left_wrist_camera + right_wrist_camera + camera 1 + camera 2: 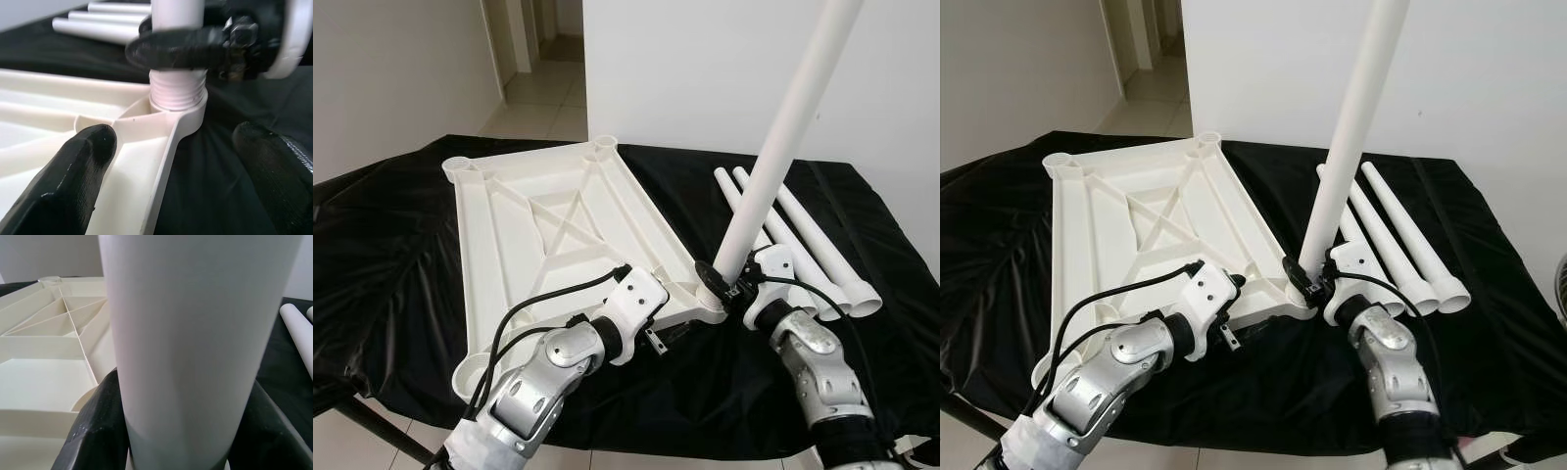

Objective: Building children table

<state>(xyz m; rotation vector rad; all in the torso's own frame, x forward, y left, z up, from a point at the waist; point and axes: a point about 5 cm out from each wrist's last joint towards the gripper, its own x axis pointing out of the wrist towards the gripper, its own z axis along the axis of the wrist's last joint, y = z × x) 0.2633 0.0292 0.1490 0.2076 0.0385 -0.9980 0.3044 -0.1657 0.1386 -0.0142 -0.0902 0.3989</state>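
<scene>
Right gripper (717, 281) clamps the tilted table leg (773, 147) at the tabletop's (548, 215) corner socket (178, 105); left gripper (181, 166) gapes wide beside it.

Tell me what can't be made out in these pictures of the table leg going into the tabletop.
- Top of the held leg: cut off by the upper edge in both eye views.
- How deep its thread sits in the corner socket: left wrist view is blurred, and the right tool covers the leg above.
- Left tool contact with the tabletop: its own wrist housing hides it in the eye views.
</scene>
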